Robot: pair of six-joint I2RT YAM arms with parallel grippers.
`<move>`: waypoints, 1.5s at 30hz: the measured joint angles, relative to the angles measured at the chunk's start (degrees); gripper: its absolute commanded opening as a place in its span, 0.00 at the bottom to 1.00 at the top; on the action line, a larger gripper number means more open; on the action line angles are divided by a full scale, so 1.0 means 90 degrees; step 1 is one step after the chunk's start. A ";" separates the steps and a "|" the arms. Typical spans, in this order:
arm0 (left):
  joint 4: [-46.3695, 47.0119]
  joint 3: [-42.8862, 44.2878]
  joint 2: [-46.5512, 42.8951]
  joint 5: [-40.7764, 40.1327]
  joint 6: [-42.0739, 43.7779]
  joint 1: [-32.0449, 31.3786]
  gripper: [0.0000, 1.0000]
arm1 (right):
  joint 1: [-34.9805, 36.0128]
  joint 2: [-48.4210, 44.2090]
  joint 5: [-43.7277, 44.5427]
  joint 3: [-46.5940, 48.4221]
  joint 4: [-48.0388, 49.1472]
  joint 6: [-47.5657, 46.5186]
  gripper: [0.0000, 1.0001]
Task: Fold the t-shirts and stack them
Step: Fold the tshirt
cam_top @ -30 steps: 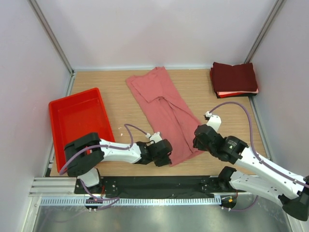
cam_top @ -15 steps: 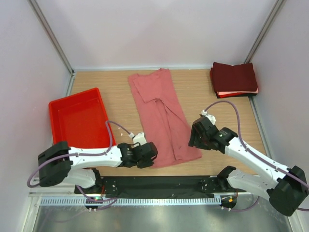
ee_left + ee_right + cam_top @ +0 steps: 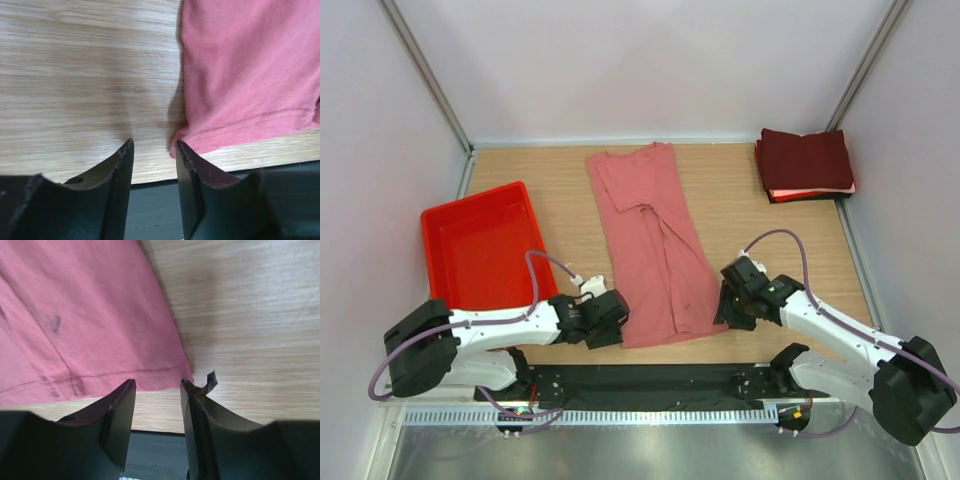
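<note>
A salmon-pink t-shirt (image 3: 650,240), folded into a long strip, lies flat down the middle of the table. My left gripper (image 3: 610,325) sits at its near left hem corner. In the left wrist view the jaws (image 3: 155,146) stand open over bare wood, and the hem corner (image 3: 176,148) touches one fingertip. At the near right hem corner is my right gripper (image 3: 728,312), open (image 3: 157,385) with the hem (image 3: 125,377) just beyond its tips and nothing between them. Folded dark maroon t-shirts (image 3: 805,160) are stacked at the back right over a thin pale layer.
A red plastic tray (image 3: 480,245) stands at the left of the wooden table (image 3: 760,230). The table's near edge and a black strip (image 3: 650,380) run just to the near side of both grippers. Walls close in the back and sides.
The shirt's near end has swung left and now lies straighter. The left gripper moved left with it, and the right one moved toward the near edge. The left jaws opened and the hem lies loose on the table.
</note>
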 measured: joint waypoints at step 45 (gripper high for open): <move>0.1076 -0.0214 0.0219 0.0593 0.0058 0.0221 0.00 | -0.0199 -0.0464 0.0136 -0.0614 0.0221 0.0529 0.01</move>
